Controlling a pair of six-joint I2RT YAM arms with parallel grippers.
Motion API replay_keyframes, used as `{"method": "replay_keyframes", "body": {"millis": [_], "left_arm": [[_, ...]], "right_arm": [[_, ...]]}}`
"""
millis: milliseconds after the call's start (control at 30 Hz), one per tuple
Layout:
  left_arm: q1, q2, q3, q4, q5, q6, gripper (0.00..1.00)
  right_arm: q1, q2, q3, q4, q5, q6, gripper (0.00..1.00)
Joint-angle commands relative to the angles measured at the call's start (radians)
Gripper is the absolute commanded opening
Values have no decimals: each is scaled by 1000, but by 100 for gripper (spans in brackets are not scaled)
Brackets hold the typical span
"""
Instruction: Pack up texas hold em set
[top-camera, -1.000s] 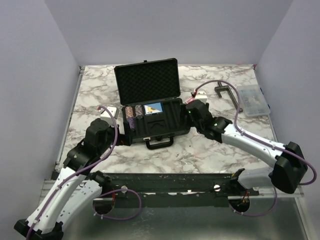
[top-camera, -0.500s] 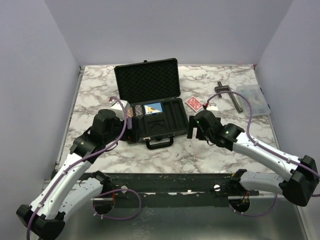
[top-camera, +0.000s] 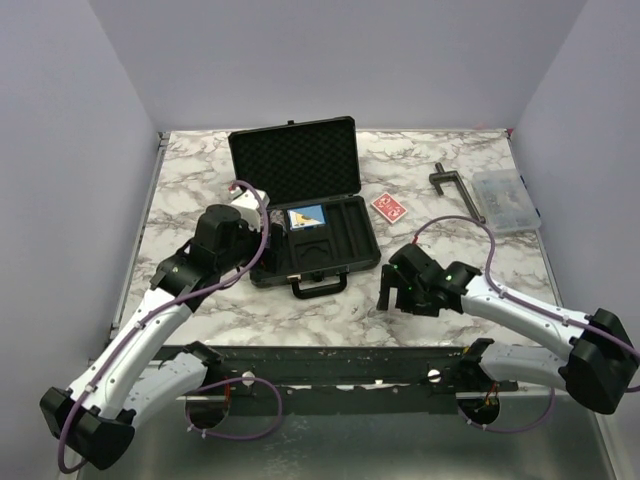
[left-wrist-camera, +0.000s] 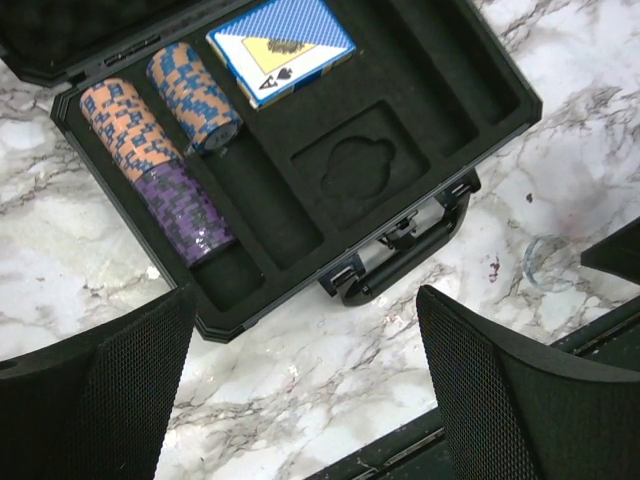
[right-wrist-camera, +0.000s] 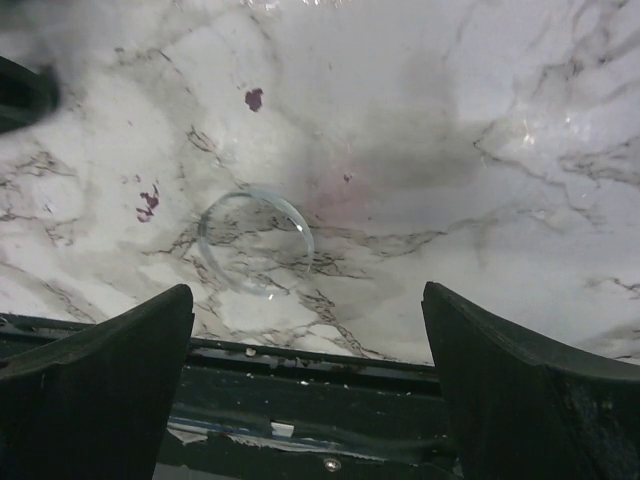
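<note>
The black case (top-camera: 318, 248) lies open in the middle of the table, its foam lid (top-camera: 295, 164) standing up at the back. Its tray (left-wrist-camera: 330, 165) holds a blue card deck (left-wrist-camera: 283, 36), an orange chip stack (left-wrist-camera: 122, 122), a blue one (left-wrist-camera: 194, 93) and a purple one (left-wrist-camera: 190, 215); the handle (left-wrist-camera: 412, 252) faces the near edge. A red card deck (top-camera: 388, 207) lies on the marble right of the case. My left gripper (top-camera: 262, 243) (left-wrist-camera: 305, 400) hovers open over the case's front left corner, holding nothing. My right gripper (top-camera: 385, 290) (right-wrist-camera: 305, 390) hangs open and empty near the front edge.
A dark T-shaped tool (top-camera: 456, 190) and a clear compartment box (top-camera: 506, 200) sit at the back right. A clear round disc (right-wrist-camera: 255, 241) lies on the marble just ahead of the right fingers. The table's metal front rail (right-wrist-camera: 320, 400) runs below them.
The right arm pulled back from the case's right side toward the near edge, jaws widening, uncovering the red deck on the table. The left arm moved forward to the case's left side.
</note>
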Motion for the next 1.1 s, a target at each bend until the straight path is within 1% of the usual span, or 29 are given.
{"method": "replay_keyframes", "body": {"millis": [0,133,233,300,467,500,833,867,1067], "left_arm": [[1,-60,-45,20,-46,15,90],[1,-85,-57,21,-46,15,90],[1,-89,-60,20,-71,14,90],[1,-93,-63,20,-69,12,90],[1,-104,-66,20,-74,11,90],[1,-105,-67,20,-75,11,90],[1,-113,-71,20,-74,10,90],[1,-113,-71,20,-75,10,90],[1,-117,-71,20,-76,10,90]], "right_arm": [[6,-16,-29,-23,-85,51,100],[9,38,-23,-9,-103,33,100],[19,85,-7,6,-103,25,99],[26,111,3,8,-100,19,95],[38,156,21,23,-100,18,90],[41,164,23,28,-102,17,88],[91,267,80,34,-69,15,87],[96,275,85,35,-69,13,84],[129,332,113,33,-51,8,75]]}}
